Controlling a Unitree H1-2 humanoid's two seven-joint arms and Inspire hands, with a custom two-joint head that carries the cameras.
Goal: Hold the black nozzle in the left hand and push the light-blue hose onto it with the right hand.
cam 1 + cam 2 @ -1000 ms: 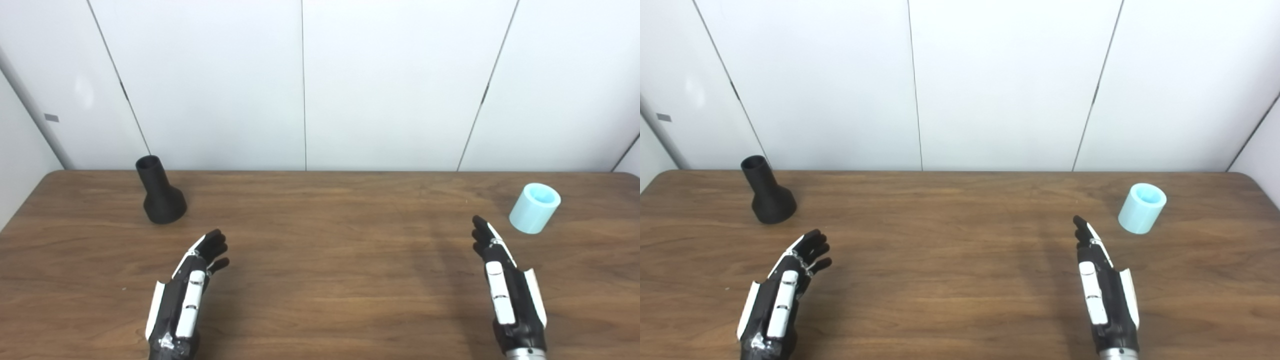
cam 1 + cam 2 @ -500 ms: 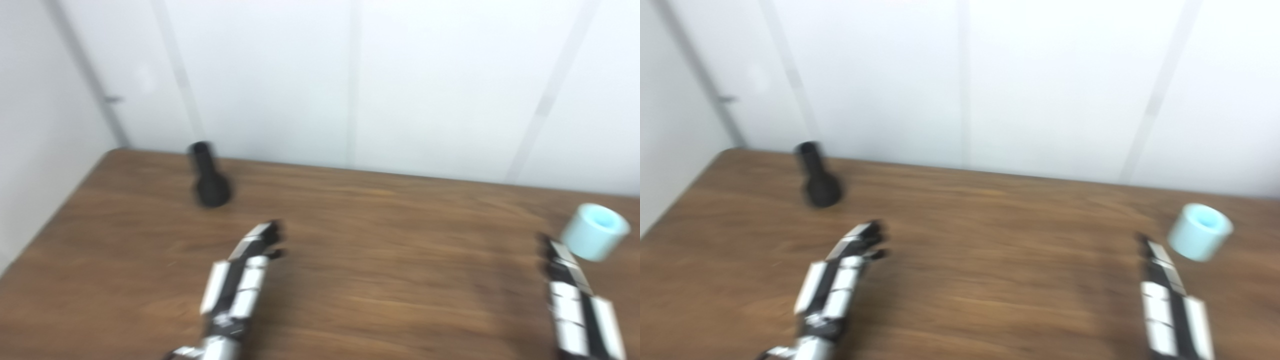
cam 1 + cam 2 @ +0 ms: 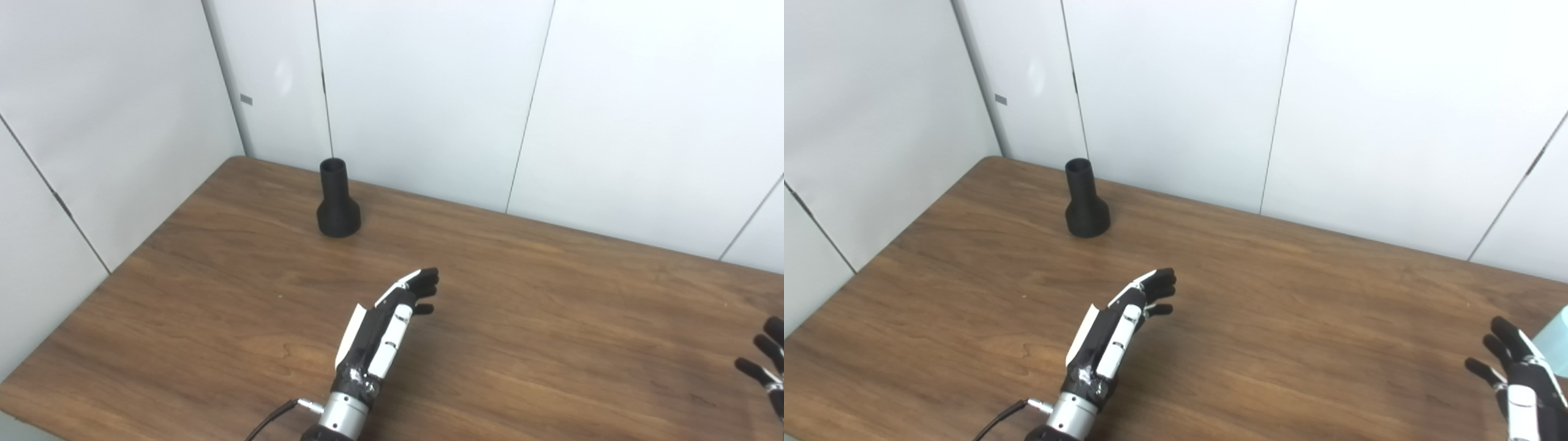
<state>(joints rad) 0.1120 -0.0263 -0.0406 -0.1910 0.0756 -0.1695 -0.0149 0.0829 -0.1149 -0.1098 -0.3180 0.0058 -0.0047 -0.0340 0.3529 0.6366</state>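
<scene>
Wooden table against white wall panels. Black nozzle upright on its wide base, narrow open end up, near the table's far left corner, at about 11 o'clock from the left hand. Left hand low over the table middle, edge-on, holding nothing, fingers slightly bent and close together, tips toward 1 o'clock, well apart from the nozzle. Right hand at the lower right frame edge, fingers splayed and released, grasping nothing. Light-blue hose only a sliver at the right frame edge, just beside the right hand at 2 o'clock.
</scene>
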